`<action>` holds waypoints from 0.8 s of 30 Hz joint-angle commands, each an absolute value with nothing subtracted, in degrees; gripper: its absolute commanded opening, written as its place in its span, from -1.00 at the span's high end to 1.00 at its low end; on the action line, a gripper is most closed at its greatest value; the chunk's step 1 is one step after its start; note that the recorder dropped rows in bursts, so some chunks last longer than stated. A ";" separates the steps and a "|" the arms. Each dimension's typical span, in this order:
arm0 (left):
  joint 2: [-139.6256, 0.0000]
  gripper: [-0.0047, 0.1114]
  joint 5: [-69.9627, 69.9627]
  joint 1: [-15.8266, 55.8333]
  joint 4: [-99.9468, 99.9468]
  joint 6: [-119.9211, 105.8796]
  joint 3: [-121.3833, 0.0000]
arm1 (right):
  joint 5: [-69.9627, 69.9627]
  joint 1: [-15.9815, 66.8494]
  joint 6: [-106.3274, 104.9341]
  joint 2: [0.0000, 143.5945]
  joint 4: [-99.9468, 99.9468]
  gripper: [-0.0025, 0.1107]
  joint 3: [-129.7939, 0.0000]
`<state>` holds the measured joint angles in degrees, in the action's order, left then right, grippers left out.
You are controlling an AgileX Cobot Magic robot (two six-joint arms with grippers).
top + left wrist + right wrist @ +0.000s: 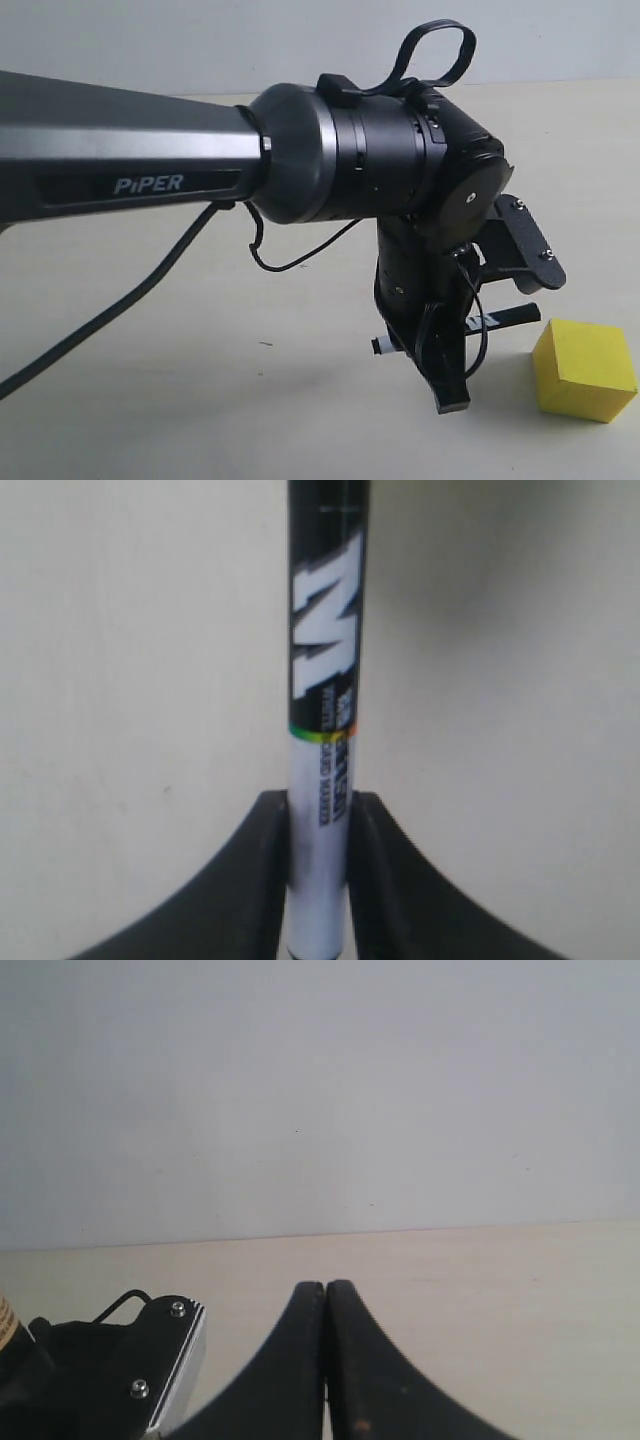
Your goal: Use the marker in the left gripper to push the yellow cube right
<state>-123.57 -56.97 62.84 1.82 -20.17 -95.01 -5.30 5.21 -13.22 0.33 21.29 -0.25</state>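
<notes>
Backdrop: plain pale wall [150, 40] behind a cream counter [200, 400].
Left gripper: the left gripper [492, 332] hangs low over the counter on the thick black PiPER arm [130, 150], its jaws clamped on the marker [505, 317]. The left wrist view shows the white barrel pinched between both fingers.
Marker: roughly level and crosswise in the jaws, black end pointing toward the cube.
Yellow cube: the yellow cube [585, 370] sits on the counter to the right of the left gripper, near the right edge of the exterior view.
Gap: the marker's end is just beside the cube's upper left edge; from this angle I cannot tell whether they touch.
Right gripper: the right gripper [326, 1295] has its jaws pressed together on nothing and faces the wall, away from the work.
Risk, height: the marker's end looks about level with the cube's top edge, so a push could ride over the top or tip the cube instead of sliding it.
Risk, grip: the slim round barrel may swivel or slip back through the jaws under load.
Risk, aim: contact off the cube's centre would spin it rather than send it straight right.
Risk, finger: the lower finger is close to the counter and could scrape it.
Around: a looped cable [435, 50] on the wrist, a loose cable [100, 310] trailing under the arm, and a metal-edged bracket [165, 1360] in the right wrist view.
In the way: nothing shows between the marker and the cube; the counter past the cube is cut off by the frame.
</notes>
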 commanded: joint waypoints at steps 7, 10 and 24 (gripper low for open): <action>-119.95 0.92 -56.56 61.36 12.12 -6.87 -95.30 | -5.02 4.99 -13.37 0.00 21.04 0.96 0.00; -117.62 0.92 -54.37 58.95 11.76 -2.19 -94.19 | -5.02 4.99 -13.37 0.00 21.04 0.96 0.00; -104.26 0.92 -36.39 44.73 18.29 29.10 -73.46 | -5.02 4.99 -13.37 0.00 21.04 0.96 0.00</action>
